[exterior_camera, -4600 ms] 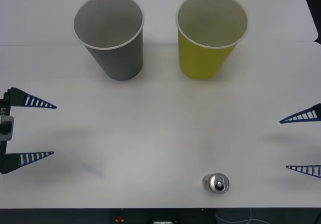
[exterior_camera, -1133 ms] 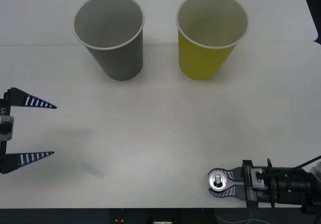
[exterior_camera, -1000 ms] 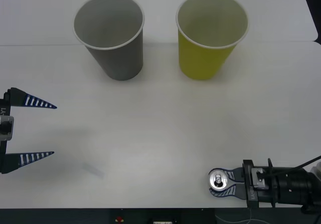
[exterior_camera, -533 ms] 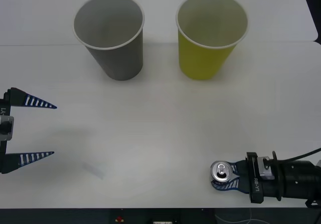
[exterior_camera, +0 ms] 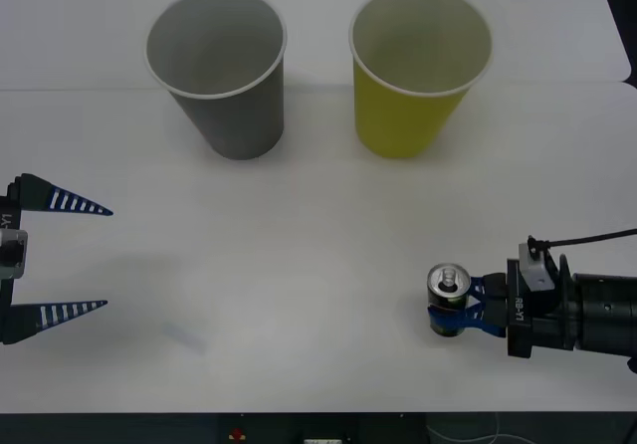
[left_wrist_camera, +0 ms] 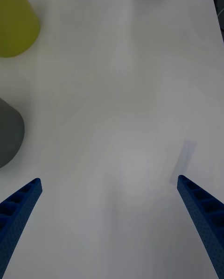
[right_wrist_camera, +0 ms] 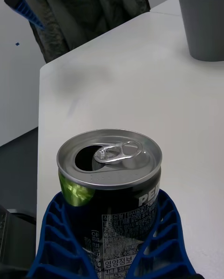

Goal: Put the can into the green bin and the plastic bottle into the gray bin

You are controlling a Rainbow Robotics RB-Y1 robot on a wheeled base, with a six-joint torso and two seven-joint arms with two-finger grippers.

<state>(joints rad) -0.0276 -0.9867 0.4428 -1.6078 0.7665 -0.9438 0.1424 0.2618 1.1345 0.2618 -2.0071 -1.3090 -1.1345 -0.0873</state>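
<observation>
The can (exterior_camera: pixel 449 299) stands upright between the blue fingers of my right gripper (exterior_camera: pixel 456 308), which is shut on it near the table's front right. Up close, the can (right_wrist_camera: pixel 109 181) has a silver top with a pull tab and a dark printed body, clasped by the right gripper (right_wrist_camera: pixel 110 213). The gray bin (exterior_camera: pixel 231 96) stands at the back left and the green bin (exterior_camera: pixel 406 106) at the back right, both upright. My left gripper (exterior_camera: pixel 72 256) waits open at the left edge, holding nothing. The plastic bottle is out of view.
The white table (exterior_camera: pixel 318 235) is bare between the bins and the grippers. A faint clear patch (left_wrist_camera: pixel 184 160) lies on the table ahead of the left gripper (left_wrist_camera: pixel 109 188). The table's front edge runs just below the can.
The right gripper came in from the right, closed on the can near the front edge, and has carried it up and slightly to the right. The left arm stayed still.
</observation>
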